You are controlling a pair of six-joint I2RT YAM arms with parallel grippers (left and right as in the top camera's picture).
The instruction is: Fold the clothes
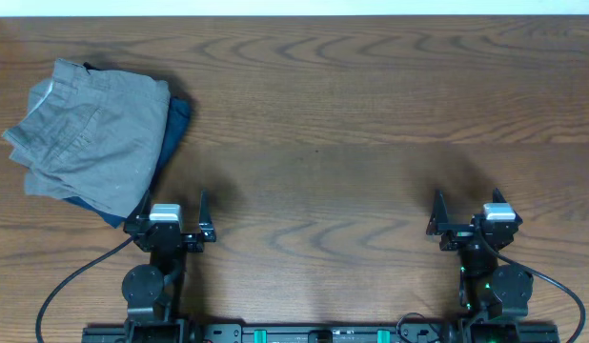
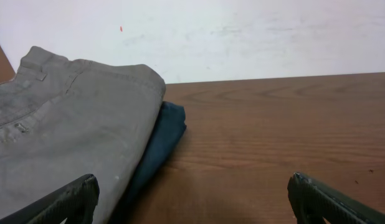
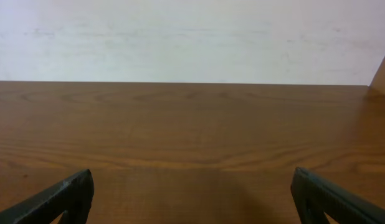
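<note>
The light grey shorts [image 1: 90, 133] lie folded at the table's far left, on top of a dark navy garment [image 1: 177, 124] whose edge sticks out on the right and at the front. The left wrist view shows the grey shorts [image 2: 68, 137] and the navy garment [image 2: 161, 140] under them. My left gripper [image 1: 171, 211] is open and empty, just in front of the pile's near right corner; its fingers show in the left wrist view [image 2: 192, 199]. My right gripper [image 1: 463, 211] is open and empty over bare wood at the near right, also seen in the right wrist view [image 3: 192, 196].
The wooden table [image 1: 352, 124] stretches from the pile to the right edge. A pale wall runs behind the table's far edge [image 3: 192, 37]. Both arm bases and a cable [image 1: 66, 286] sit at the near edge.
</note>
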